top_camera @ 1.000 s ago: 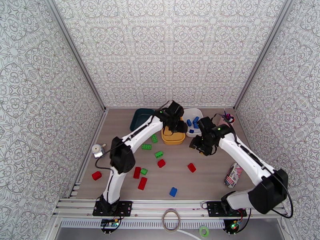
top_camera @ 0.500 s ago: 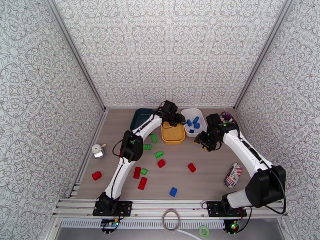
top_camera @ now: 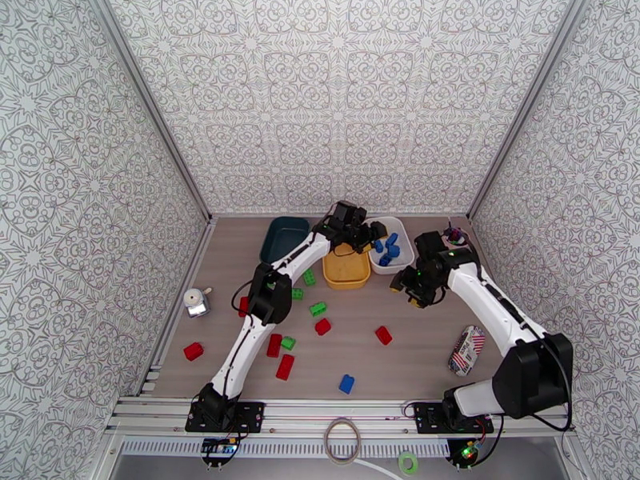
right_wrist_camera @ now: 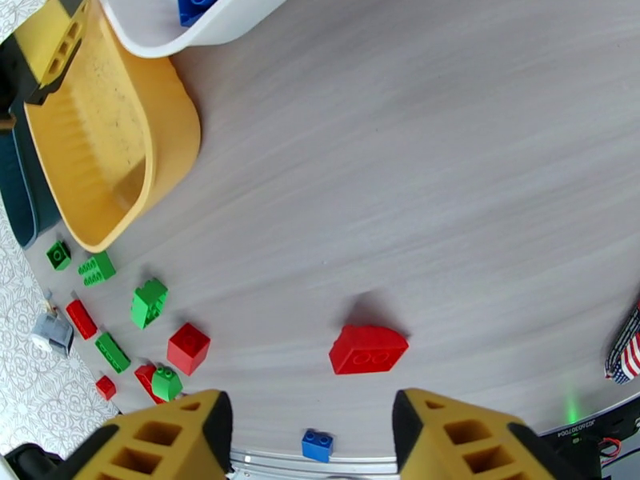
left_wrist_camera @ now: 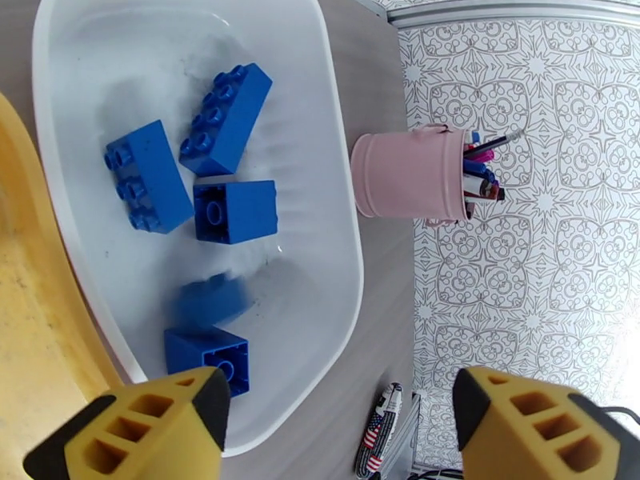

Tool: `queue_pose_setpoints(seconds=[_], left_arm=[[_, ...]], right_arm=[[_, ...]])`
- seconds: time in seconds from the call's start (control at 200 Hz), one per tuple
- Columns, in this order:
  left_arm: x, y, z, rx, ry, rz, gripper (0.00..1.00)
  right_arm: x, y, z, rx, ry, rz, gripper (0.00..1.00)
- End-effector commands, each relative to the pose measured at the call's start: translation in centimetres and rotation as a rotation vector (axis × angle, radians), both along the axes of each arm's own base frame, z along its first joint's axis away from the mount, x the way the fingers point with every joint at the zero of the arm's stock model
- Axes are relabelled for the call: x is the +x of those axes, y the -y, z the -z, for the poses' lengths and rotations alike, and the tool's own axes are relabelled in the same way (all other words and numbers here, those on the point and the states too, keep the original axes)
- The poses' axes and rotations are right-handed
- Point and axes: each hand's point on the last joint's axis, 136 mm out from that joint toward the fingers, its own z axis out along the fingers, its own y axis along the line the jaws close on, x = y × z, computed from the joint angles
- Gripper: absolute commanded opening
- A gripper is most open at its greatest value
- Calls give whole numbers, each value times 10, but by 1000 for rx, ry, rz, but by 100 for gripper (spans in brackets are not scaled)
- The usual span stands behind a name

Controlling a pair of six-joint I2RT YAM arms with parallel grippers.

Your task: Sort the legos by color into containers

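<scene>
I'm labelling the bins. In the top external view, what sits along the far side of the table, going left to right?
dark teal tub → yellow tub → white tub → pink cup of pens

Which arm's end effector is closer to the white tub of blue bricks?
Left. The left end effector hangs at the white tub's left edge; the right end effector is apart from it, over the table on its near side.
</scene>
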Motion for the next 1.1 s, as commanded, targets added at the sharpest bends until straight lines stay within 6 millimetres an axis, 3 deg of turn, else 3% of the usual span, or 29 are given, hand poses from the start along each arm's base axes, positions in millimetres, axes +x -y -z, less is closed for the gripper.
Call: queue_pose_setpoints(seconds=[0.0, 0.15, 0.265, 0.325, 0.35, 0.585, 0.78, 1.005, 1.095], left_arm=[[-9, 3, -42, -23, 91, 36, 79], [-30, -9, -71, 47, 175, 43, 79], [-48, -32, -83, 173, 241, 12, 80], [-61, -50, -99, 240, 290, -14, 80], [-68, -58, -88, 288, 283, -20, 81], [-127, -137, -76, 501, 291, -132, 86], [-186, -205, -62, 606, 253, -246, 97], [-243, -258, -51, 618, 188, -323, 99], [-262, -272, -34, 643, 115, -321, 99]], right_arm=[[-6, -1, -14, 28, 57, -26, 61], [-19, 1, -22, 14, 86, -63, 63], [-29, -7, -26, 11, 111, -106, 63], [-36, -14, -24, 6, 100, -138, 62], [-39, -18, -22, -3, 97, -158, 61], [-72, -59, -17, -85, 142, -335, 65], [-103, -88, -2, -144, 148, -476, 67], [-135, -122, 19, -219, 127, -631, 67], [-146, -136, 28, -230, 117, -684, 67]])
